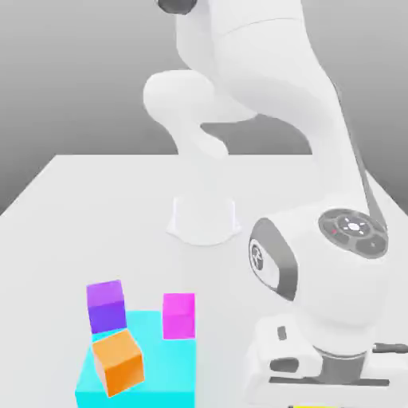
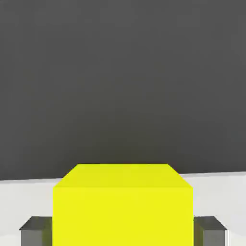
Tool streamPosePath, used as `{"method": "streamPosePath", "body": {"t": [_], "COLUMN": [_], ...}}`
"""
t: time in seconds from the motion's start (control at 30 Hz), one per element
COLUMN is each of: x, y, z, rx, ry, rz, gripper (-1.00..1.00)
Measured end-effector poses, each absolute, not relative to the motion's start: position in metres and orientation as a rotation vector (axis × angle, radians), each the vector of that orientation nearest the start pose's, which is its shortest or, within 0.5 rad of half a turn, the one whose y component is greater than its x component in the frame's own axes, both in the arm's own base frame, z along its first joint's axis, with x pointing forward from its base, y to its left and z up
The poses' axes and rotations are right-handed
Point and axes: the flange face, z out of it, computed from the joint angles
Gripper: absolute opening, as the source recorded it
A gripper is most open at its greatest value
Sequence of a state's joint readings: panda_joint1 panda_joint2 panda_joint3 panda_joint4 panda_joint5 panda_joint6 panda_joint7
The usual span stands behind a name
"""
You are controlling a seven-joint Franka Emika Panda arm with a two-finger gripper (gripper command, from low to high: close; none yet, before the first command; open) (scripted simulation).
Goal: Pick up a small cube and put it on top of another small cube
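My arm folds forward and down from its base (image 1: 204,219) at the far middle of the surface (image 1: 72,207), the forearm dropping steeply at the exterior view's right so that my hand (image 1: 319,362) sits low at the near edge of that view, wrist pointing down. In the hand view my fingers (image 2: 33,230) stand on either side of the yellow cube (image 2: 123,206), pressed against its two side faces: I am clamped on it. A thin strip of its yellow top also shows under my hand in the exterior view, at the bottom edge, to the right.

The pink cube (image 1: 178,315) stands upright well to the exterior view's left of my hand, on top of the cyan block (image 1: 159,374) at its far right corner. The orange cube (image 1: 118,362) sits tilted on top of the cyan block, and the purple cube (image 1: 106,306) is at the block's far left corner, close to the orange one.

Between my hand and the pink cube lies an open stretch of bare surface. The pink cube's top is uncovered, with free room above it. Beyond the yellow cube in the hand view, the pale surface runs to a straight edge against a dark backdrop.
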State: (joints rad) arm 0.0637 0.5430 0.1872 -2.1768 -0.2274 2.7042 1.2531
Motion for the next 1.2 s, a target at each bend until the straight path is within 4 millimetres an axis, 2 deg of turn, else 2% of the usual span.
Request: {"method": "streamPosePath", "body": {"t": [0.07,0.1,0.23,0.43,0.67,0.8,0.83,0.87,0.97,1.0,1.17,1.2], "x": [0.533,0.533,0.533,0.512,0.467,0.433,0.425,0.422,0.419,0.418,0.418,0.417], "y": [0.149,0.149,0.147,0.083,0.0,-0.025,-0.031,-0.034,-0.037,-0.037,-0.037,-0.037], "z": [0.135,0.14,0.19,0.243,0.296,0.321,0.325,0.319,0.284,0.272,0.272,0.267], "rx": [-2.879,-2.878,-2.88,-2.908,-2.854,-2.811,-2.796,-2.788,-2.783,-2.783,-2.782,-2.783], "ry": [1.254,1.255,1.257,1.325,1.445,1.451,1.453,1.454,1.455,1.456,1.456,1.456], "rz": [-0.001,-0.001,-0.002,-0.03,-0.025,-0.008,-0.003,0.0,0.001,0.001,0.001,0.0], "gripper": [-1.0,-1.0,-1.0,-1.0,-1.0,-1.0,-1.0,-1.0,-1.0,1.0,1.0,1.0]}}
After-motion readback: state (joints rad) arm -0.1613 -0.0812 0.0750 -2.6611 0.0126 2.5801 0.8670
